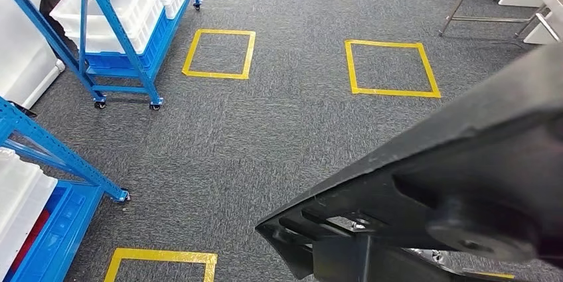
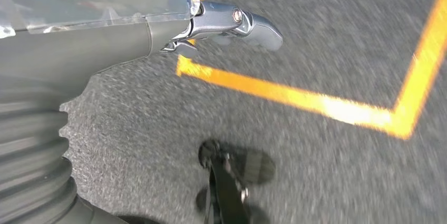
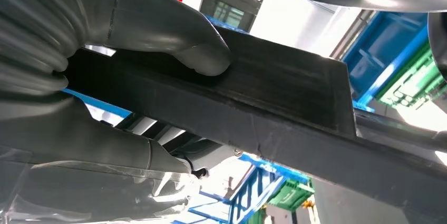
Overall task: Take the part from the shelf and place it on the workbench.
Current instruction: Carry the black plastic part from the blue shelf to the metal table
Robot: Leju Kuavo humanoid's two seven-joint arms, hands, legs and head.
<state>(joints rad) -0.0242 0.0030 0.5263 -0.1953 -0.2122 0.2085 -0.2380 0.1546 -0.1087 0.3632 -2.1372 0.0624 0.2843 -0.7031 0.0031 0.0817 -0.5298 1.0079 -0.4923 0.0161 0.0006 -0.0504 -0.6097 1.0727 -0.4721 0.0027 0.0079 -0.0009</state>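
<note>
Head view: from high on the body, facing forward and down over grey carpet (image 1: 279,129), black part (image 1: 451,182) very near the lens.
Left wrist view: close behind left hand (image 2: 232,23), facing the carpet.
Right wrist view: tight on right hand (image 3: 105,76) gripping the part.
Shared: carpet; part.

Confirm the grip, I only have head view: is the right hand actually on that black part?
Observer: Yes. In the right wrist view the right hand holds the black part, thumb pressed on its flat face.
Operator: Left hand helping?
Observer: No. The left hand hangs over the grey carpet, touching nothing.
Operator: What's under it?
Observer: A corner of a yellow tape square.
</note>
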